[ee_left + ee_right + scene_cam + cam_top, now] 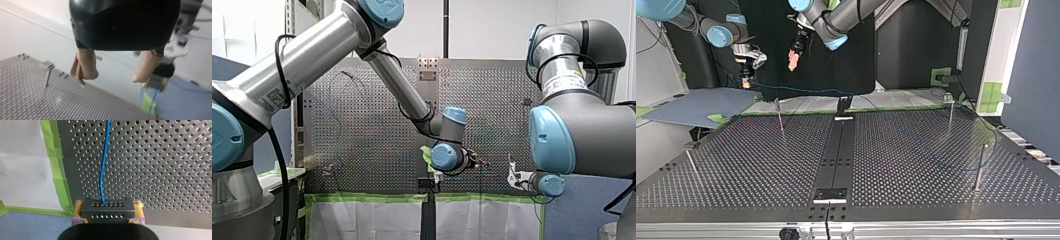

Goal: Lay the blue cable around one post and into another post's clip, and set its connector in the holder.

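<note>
My right gripper is shut on a black connector block with rows of holes. The blue cable leaves the block and runs ahead over the perforated plate. In the top view my right gripper hangs above the table's far edge, and the cable trails from it towards a thin post and loops near another post. My left gripper is open with beige pads and nothing between them. It hovers in the air beside the right one.
Two more thin posts stand at the top view's left. A dark centre rail carries a small fixture near the front edge and another at the far edge. Green tape lines the plate's border.
</note>
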Available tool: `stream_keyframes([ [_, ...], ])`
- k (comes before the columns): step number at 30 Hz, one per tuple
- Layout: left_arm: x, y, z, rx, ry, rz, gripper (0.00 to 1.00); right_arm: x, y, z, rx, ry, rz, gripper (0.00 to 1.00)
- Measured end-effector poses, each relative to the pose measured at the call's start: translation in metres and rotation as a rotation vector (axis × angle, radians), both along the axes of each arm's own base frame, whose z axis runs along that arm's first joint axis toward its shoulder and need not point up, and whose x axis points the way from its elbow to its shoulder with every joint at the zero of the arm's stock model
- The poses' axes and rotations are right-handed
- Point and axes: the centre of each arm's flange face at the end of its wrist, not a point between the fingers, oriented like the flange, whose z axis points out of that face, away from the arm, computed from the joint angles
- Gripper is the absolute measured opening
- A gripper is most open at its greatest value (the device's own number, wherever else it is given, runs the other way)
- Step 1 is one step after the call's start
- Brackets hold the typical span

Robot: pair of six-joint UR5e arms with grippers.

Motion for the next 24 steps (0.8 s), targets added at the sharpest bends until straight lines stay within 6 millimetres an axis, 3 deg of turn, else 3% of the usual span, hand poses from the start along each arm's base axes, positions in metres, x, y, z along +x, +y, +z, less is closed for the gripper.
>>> stream_keyframes([
  [7,-0.039,-0.018,-0.037,0.014,-0.012,-0.084,1.0,0.001,0.001,0.0,0.004,0.0,0.002,0.0],
  [10,-0.043,-0.019,-0.053,0.024,-0.018,-0.102,1.0,0.002,0.001,0.0,0.005,0.0,0.004,0.0],
  [16,-0.022,-0.01,-0.083,0.03,-0.021,-0.091,1.0,0.003,0.002,0.0,0.012,0.002,0.005,0.0],
  [24,0.022,-0.008,-0.11,-0.006,-0.036,-0.086,1.0,0.004,0.003,0.001,0.011,0.007,0.008,0.0],
])
